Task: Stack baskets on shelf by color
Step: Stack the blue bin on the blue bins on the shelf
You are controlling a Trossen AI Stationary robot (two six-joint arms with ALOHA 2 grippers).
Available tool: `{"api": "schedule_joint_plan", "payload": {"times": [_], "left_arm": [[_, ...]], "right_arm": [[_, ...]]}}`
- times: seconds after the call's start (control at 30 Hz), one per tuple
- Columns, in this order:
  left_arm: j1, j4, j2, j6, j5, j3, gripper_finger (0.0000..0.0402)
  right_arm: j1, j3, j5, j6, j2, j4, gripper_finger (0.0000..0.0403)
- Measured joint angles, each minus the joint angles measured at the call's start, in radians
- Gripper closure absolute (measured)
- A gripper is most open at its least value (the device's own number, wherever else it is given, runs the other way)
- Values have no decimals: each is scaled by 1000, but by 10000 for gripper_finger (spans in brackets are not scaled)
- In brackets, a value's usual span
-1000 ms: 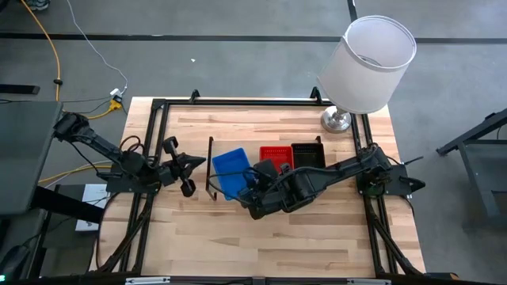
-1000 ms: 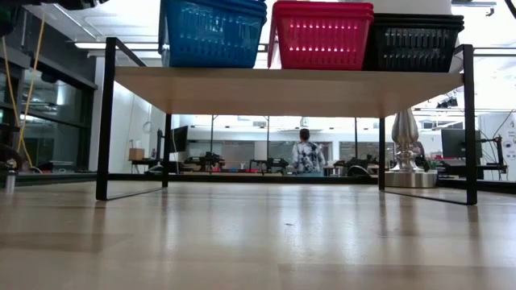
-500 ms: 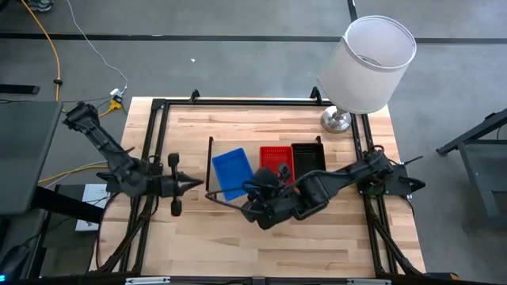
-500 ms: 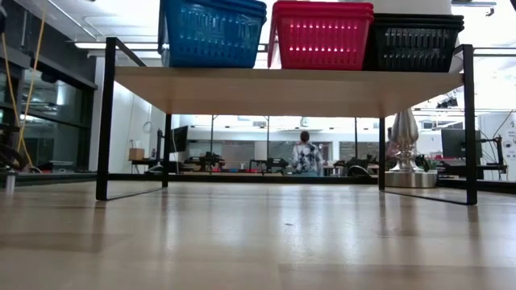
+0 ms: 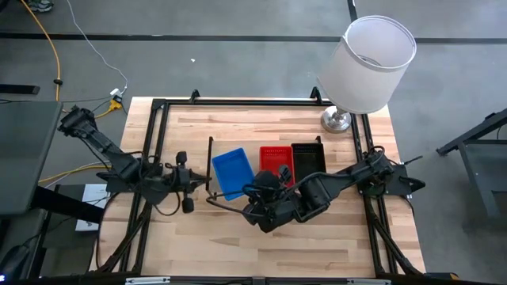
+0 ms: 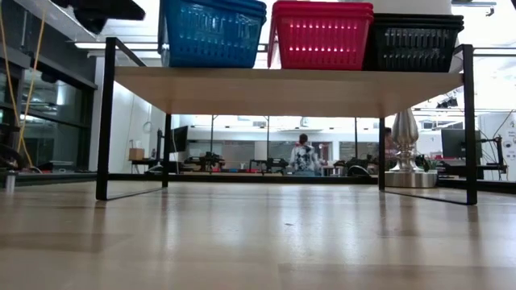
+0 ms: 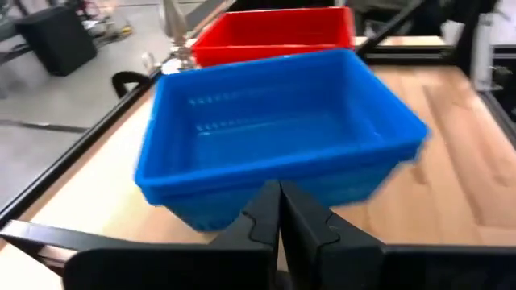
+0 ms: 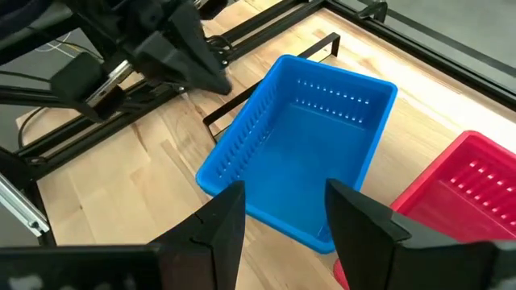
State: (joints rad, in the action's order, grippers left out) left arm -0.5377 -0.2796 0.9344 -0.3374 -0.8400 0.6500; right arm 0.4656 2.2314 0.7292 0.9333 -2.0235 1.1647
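Three stacks of baskets stand side by side on the shelf's (image 6: 282, 89) light wood top: blue (image 5: 232, 172) (image 6: 214, 34), red (image 5: 275, 156) (image 6: 321, 36) and black (image 5: 307, 154) (image 6: 411, 40). My left gripper (image 5: 200, 180) (image 7: 279, 201) is shut and points level at the left side wall of the blue stack (image 7: 274, 137), close to it; a small gap shows from above. My right gripper (image 5: 253, 190) (image 8: 282, 225) is open and hovers over the near right edge of the blue stack (image 8: 310, 153), touching nothing.
A lamp with a white shade (image 5: 368, 63) stands on its metal foot (image 5: 337, 120) (image 6: 405, 153) at the table's far right corner. The table's black frame (image 5: 158, 107) runs along the edges. Bare wood (image 5: 261, 245) lies near the front. People show in the room behind (image 6: 305, 153).
My right gripper has risen slightly and shifted a little toward the table's near edge. My left gripper dropped toward the near edge, then moved right toward the blue stack's left side. The three stacks have stayed in place.
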Motion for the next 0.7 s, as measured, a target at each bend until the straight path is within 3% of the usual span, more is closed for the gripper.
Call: {"api": "schedule_joint_plan", "payload": {"times": [0.23,0.7], "left_arm": [[98,-9,43,-5,115,2,401],[279,-7,58,53,149,2,401]], "right_arm": [[0,0,-1,0,0,7,245],[0,0,0,-11,0,6,245]]}}
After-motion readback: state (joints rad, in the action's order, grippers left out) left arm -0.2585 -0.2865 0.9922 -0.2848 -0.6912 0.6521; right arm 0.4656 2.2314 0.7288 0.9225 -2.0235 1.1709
